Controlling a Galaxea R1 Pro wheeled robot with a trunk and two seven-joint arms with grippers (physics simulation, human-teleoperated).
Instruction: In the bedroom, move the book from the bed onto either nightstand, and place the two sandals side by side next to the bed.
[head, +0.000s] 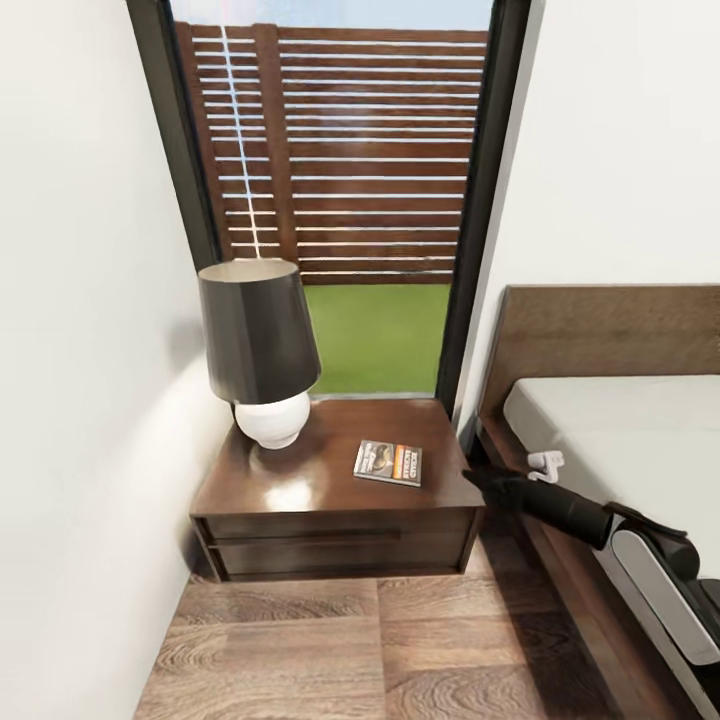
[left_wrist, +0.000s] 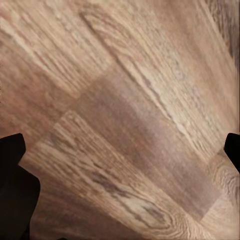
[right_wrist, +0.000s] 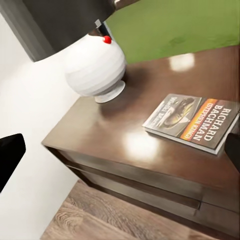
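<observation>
While one book (head: 388, 463) lies on one nightstand (head: 300, 500), one lamp (head: 258, 350) stands beside.

- Bright daylight pours through the window (head: 340, 200).
- Glare patches shine on the nightstand (head: 330, 480) top, near its front edge.
- Lamp (head: 260, 350) throws soft shadow on the left wall.
- Floor (left_wrist: 120, 120) grain looks blurred up close.
</observation>
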